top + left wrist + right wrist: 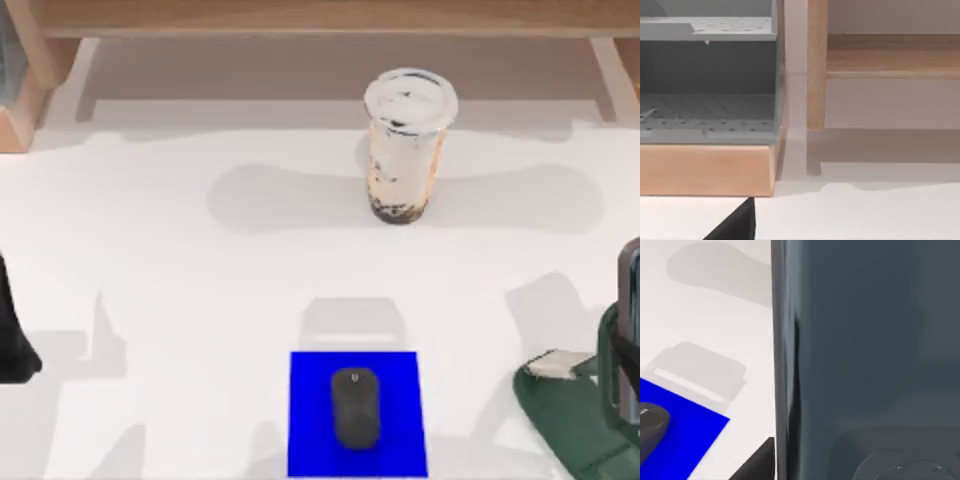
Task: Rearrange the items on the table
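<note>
Right gripper: holding a dark grey phone-like object. Right arm (pixel 600 400) sits at the right edge of the top view, only a black finger showing over the large plain white tabletop (pixel 180 300). In the right wrist view the broad dark grey object in the gripper (pixel 865 360) stands close in front of the camera and blocks most of the scene.

Nearest things to that arm: the phone-like object in its gripper and the dark green object beneath it. Then the flat blue square mat (pixel 400 420), off to its left at the near edge of the tabletop. The small dark grey oval computer mouse (pixel 355 408) lies on the mat, roughly centred, long axis running front to back. Right wrist view catches one corner of the mat (pixel 685 425) and the rounded end of the mouse (pixel 650 427) on it. Bare tabletop between the green object and mat.

Farther out, beyond the mat and well apart from it: the tall clear plastic cup of milky-brown drink with a white lid (pixel 405 150), upright, dark layer at its base. Open tabletop all round it.

Behind the cup: brown wooden ledge (pixel 320 20) across the back.

Left arm (pixel 15 330) parked at the left edge, dark; gripper state can't tell. Left wrist view faces a grey perforated shelf unit (pixel 707 90) on a wooden base, with a wooden upright post (pixel 816 65) beside it.
</note>
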